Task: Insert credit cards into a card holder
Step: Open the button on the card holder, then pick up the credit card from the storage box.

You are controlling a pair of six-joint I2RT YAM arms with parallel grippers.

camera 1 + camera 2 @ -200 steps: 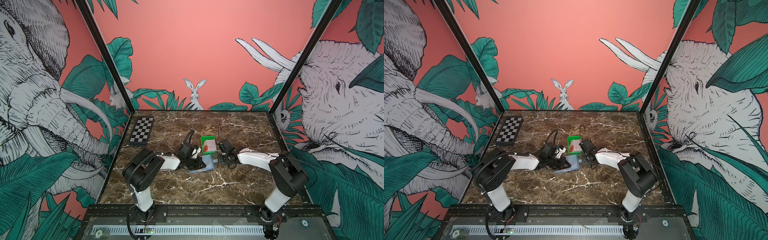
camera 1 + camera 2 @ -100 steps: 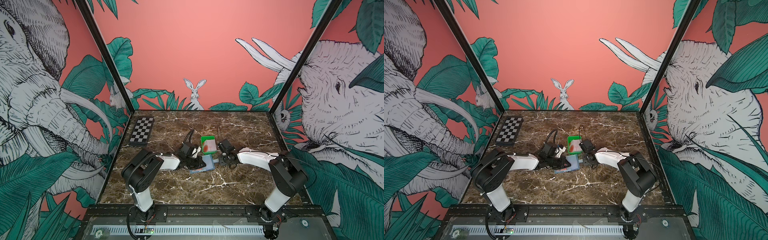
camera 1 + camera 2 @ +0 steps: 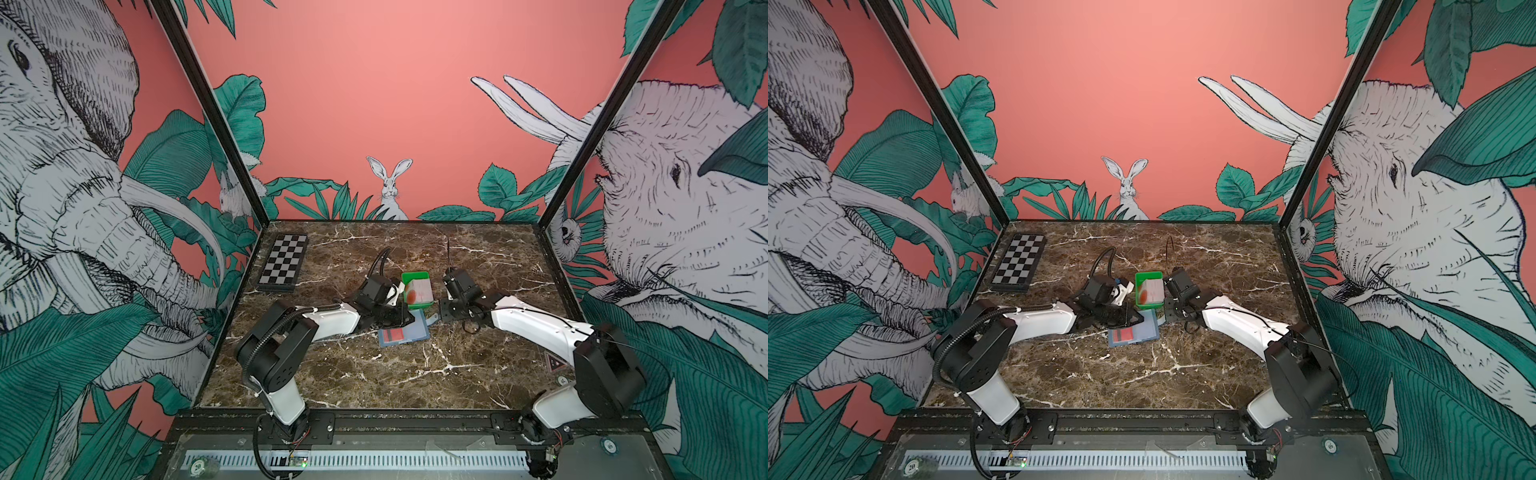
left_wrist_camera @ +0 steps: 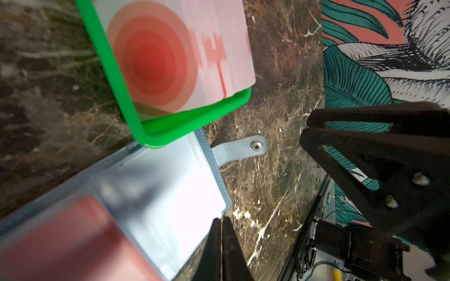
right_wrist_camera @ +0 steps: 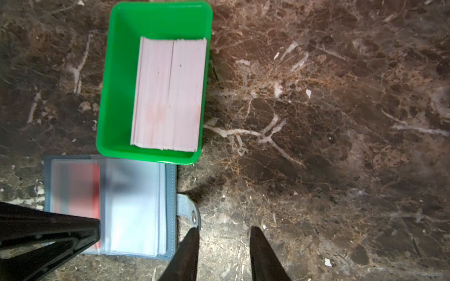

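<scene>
The slate-blue card holder [image 3: 405, 332] [image 5: 136, 206] lies open on the marble, just in front of the green tray. One red card [image 3: 392, 334] [image 5: 80, 189] sits in its left clear sleeve. The other credit cards [image 3: 420, 291] [image 5: 168, 92] stand stacked in the tray. My left gripper [image 4: 221, 219] [image 3: 409, 320] is shut and empty, its tips over the holder's near edge. My right gripper [image 5: 222, 228] [image 3: 440, 316] is open and empty, and one fingertip [image 5: 194, 230] hangs above the holder's snap tab [image 5: 187, 206] [image 4: 243, 148].
The green tray [image 3: 415, 275] [image 5: 117, 73] touches the holder's far edge. A checkerboard [image 3: 284, 266] lies at the back left. Bare marble stretches in front of the holder and to the right of the tray. Printed walls enclose the table on three sides.
</scene>
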